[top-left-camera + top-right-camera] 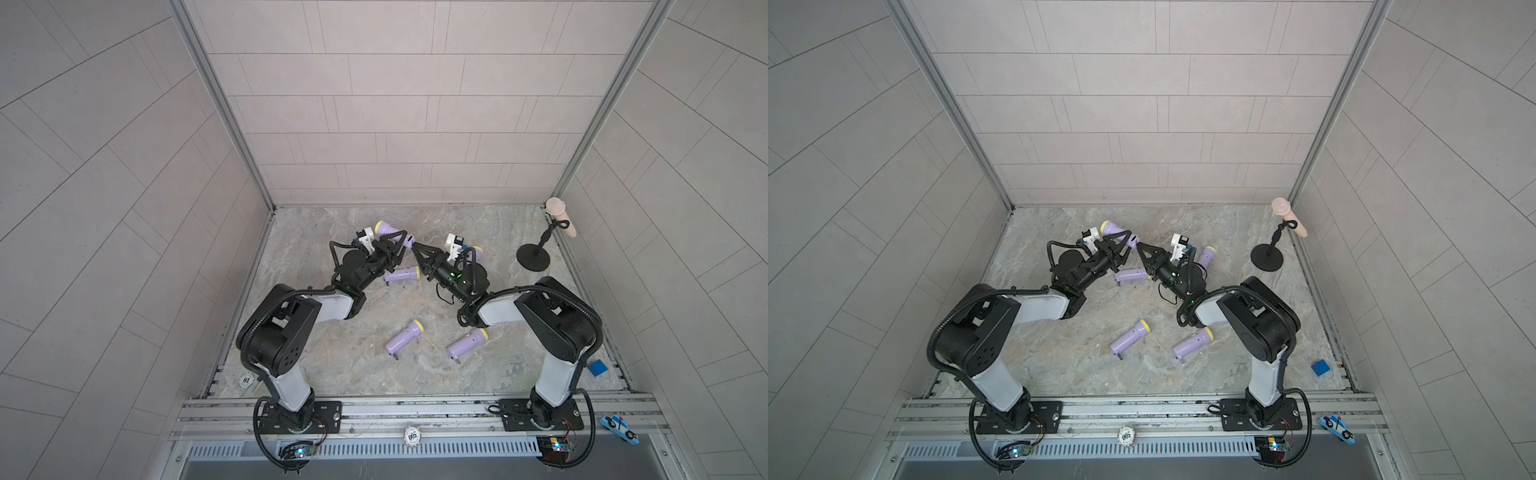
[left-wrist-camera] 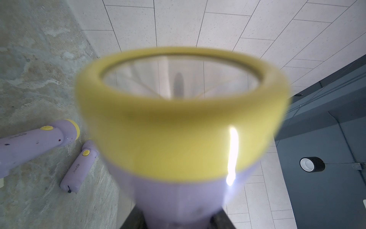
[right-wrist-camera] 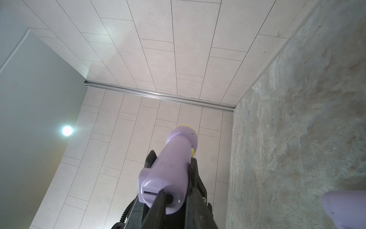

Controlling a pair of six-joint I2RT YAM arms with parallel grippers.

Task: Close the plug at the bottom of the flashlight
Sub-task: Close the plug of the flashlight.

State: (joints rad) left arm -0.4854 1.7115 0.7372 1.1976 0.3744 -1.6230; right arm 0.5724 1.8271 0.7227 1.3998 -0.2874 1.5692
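Right gripper (image 1: pixel 414 248), its fingers open with one on each side, sits at the bottom end (image 3: pixel 158 185) of the purple flashlight (image 1: pixel 386 228), which my left gripper (image 1: pixel 397 240) pinches mid-body above the table (image 1: pixel 353 374). The flashlight's long axis runs from that end away toward its yellow lens, so I judge my right arm should push straight along it.

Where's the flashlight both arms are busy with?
In both top views, the flashlight sits in the left gripper near the table's back middle, right gripper at its bottom end.

Mic stand (image 1: pixel 533 257) back-right, blue block (image 1: pixel 597 368) front-right.
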